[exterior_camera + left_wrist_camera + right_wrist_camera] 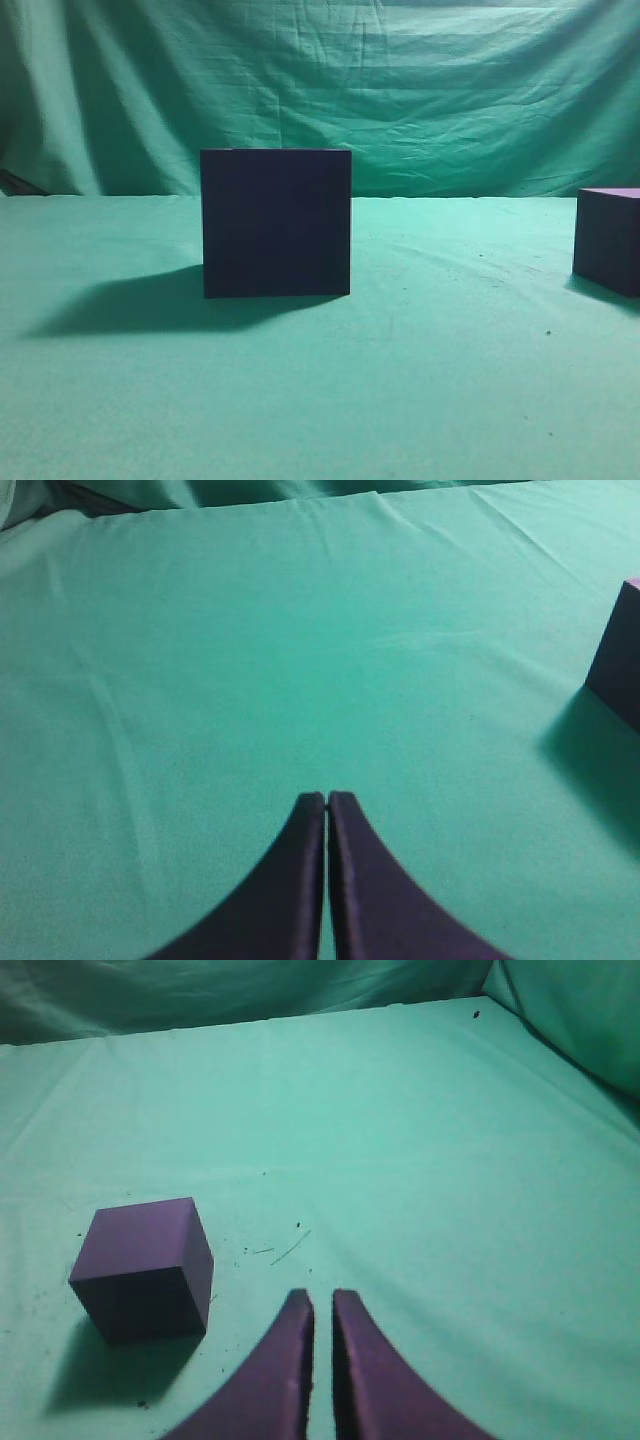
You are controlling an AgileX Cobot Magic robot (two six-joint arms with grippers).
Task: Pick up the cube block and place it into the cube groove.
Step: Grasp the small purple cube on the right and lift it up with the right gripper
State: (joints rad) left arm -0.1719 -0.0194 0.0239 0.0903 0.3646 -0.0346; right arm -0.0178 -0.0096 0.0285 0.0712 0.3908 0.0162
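The cube block (608,240) is a small dark purple cube on the green cloth at the right edge of the exterior view. In the right wrist view it (145,1268) sits ahead and to the left of my right gripper (321,1298), apart from it. The right gripper's fingers are almost together with a thin gap and hold nothing. The large dark box (276,222) stands mid-table; its cube groove is hidden. The box's corner shows at the right edge of the left wrist view (618,660). My left gripper (327,798) is shut and empty, well left of it. Neither gripper shows in the exterior view.
Green cloth (420,380) covers the table and hangs as a backdrop (400,90) behind. The cloth rises in a fold at the far right of the right wrist view (570,1020). Small specks of debris (285,1250) lie near the cube block.
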